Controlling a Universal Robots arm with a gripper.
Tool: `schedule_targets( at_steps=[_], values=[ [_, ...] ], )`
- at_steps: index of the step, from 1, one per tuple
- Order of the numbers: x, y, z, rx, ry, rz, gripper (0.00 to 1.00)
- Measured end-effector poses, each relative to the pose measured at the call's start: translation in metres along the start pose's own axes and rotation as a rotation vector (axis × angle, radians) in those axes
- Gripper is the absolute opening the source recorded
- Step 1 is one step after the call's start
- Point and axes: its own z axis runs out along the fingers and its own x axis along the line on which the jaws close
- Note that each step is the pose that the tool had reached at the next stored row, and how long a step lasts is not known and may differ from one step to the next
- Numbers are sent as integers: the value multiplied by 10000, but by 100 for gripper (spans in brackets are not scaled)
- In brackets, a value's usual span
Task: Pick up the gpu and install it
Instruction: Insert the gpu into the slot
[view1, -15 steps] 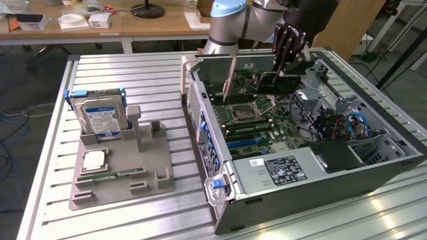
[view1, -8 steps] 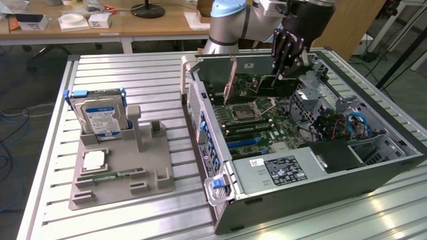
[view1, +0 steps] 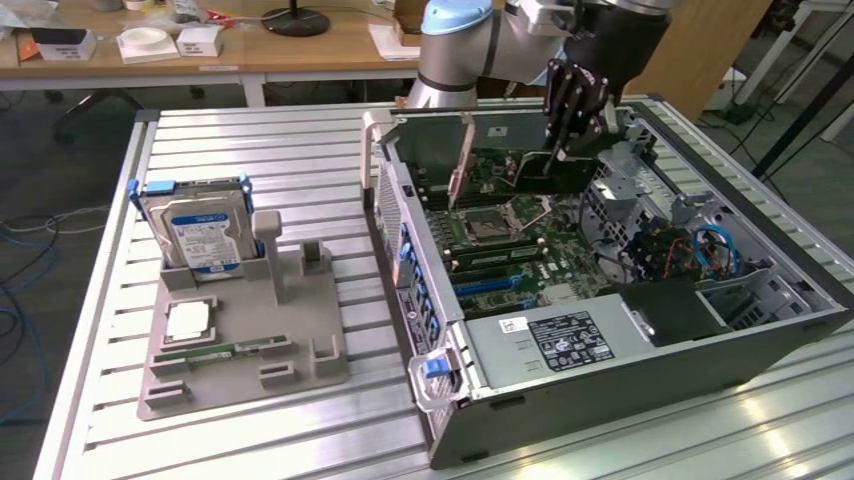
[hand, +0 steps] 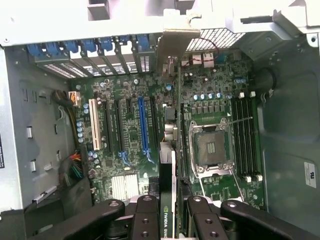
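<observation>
My gripper (view1: 577, 120) hangs over the open computer case (view1: 747, 345), shut on the gpu (view1: 550, 172). The gpu is a thin dark card held on edge, just above the motherboard (view1: 514, 250). In the wrist view the gpu (hand: 168, 200) appears edge-on between my black fingers (hand: 145, 217), and its silvery end bracket (hand: 175, 45) reaches toward the case's rear slot openings. The gripper (hand: 169, 212) and card sit over the board between the long blue expansion slot (hand: 143, 125) and the CPU socket (hand: 210, 147).
On the exterior view's left, a grey parts holder (view1: 307, 360) carries a silver hard drive (view1: 203, 235), a CPU (view1: 187, 320) and a green memory stick (view1: 220, 352). Inside the case are a power supply (view1: 561, 340) and blue cables (view1: 714, 245). A desk stands behind the table.
</observation>
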Motion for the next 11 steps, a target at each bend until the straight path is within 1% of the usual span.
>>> schedule_targets(
  at_steps=[2, 5, 11],
  values=[
    [2, -1, 27, 38, -5, -29, 26],
    [4, -3, 75, 76, -7, -92, 26],
    [8, -8, 182, 123, -8, -205, 26]
  ],
)
